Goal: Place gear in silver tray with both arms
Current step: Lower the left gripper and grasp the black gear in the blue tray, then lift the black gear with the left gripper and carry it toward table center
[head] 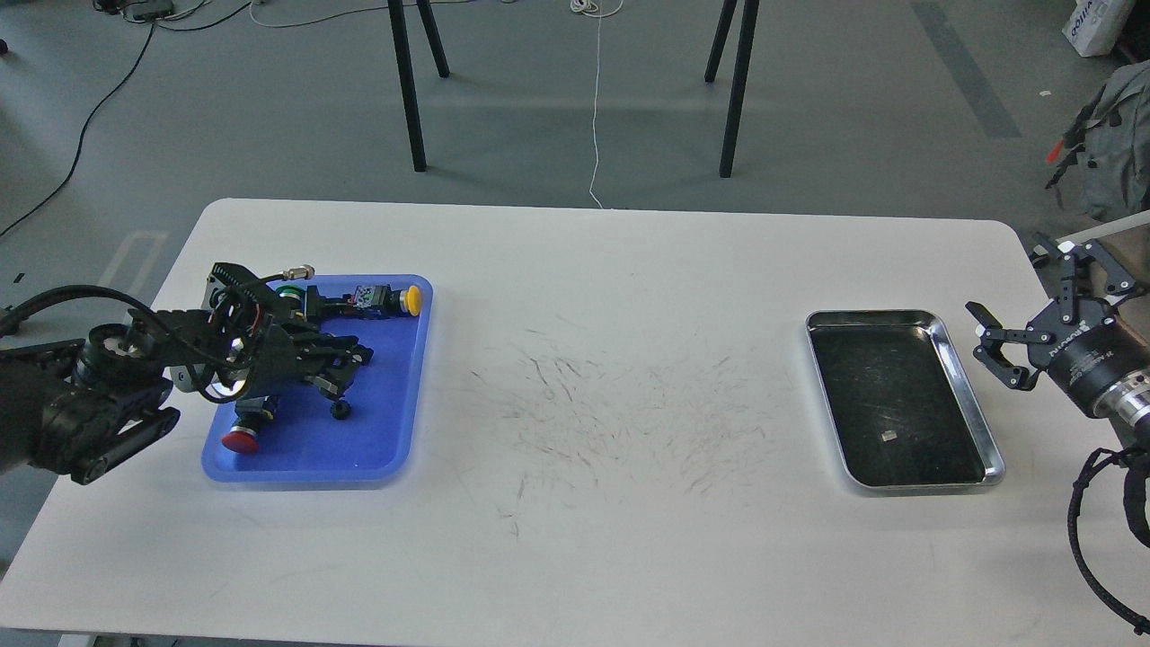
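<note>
The silver tray (pixel 903 454) lies on the right side of the white table, its dark scratched bottom bare except for a small speck. My left gripper (pixel 346 368) reaches over the blue plastic tray (pixel 395 395) on the left, its fingers nearly closed and pointing right and down. A small black round part (pixel 341 411), possibly the gear, lies on the blue tray just below the fingertips, apart from them. My right gripper (pixel 993 346) hovers just right of the silver tray's far right corner, open and empty, pointing left.
The blue tray also holds a yellow-capped button part (pixel 411 299), a red-capped one (pixel 241 438) and a green part (pixel 289 291), partly hidden by my left arm. The white table (pixel 611 431) is scratched at its middle. Black stand legs (pixel 409 99) stand behind the table.
</note>
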